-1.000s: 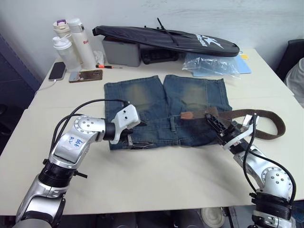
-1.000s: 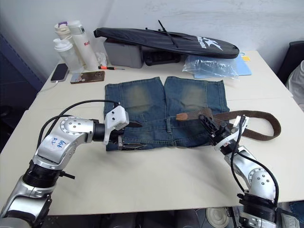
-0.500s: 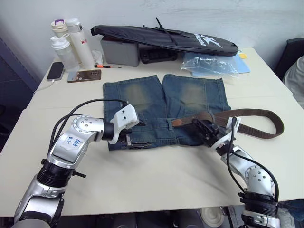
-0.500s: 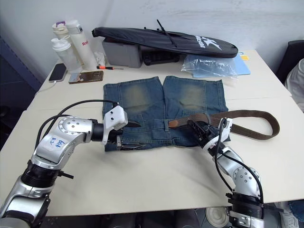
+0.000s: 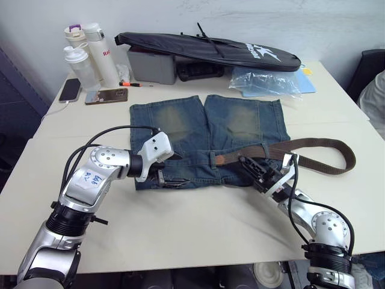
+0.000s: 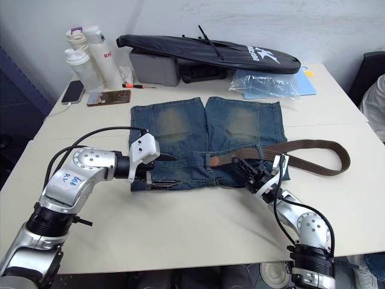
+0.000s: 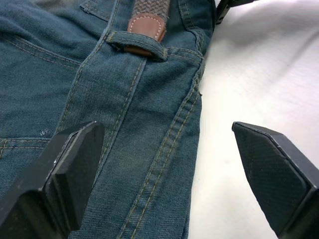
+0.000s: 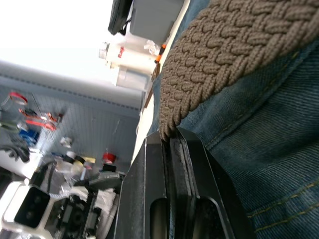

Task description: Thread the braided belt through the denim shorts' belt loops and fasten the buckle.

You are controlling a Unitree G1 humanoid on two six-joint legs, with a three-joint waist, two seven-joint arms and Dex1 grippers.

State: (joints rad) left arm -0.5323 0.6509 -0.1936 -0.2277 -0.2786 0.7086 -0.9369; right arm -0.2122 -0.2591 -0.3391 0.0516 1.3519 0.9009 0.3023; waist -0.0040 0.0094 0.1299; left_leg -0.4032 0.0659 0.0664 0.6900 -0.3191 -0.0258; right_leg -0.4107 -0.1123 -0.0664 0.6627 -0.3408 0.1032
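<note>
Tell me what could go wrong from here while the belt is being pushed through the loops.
The tan tip of the braided belt is only just entering a belt loop; it could slip out. The right hand pinches the belt edge-on, so its grip may slide. The left hand is open, leaving the denim shorts free to bunch.

White table. Far edge: long black bag atop grey box. Clear plastic bag beside. Far left: three bottles, two phones, w/ orange pen nearby.
</note>
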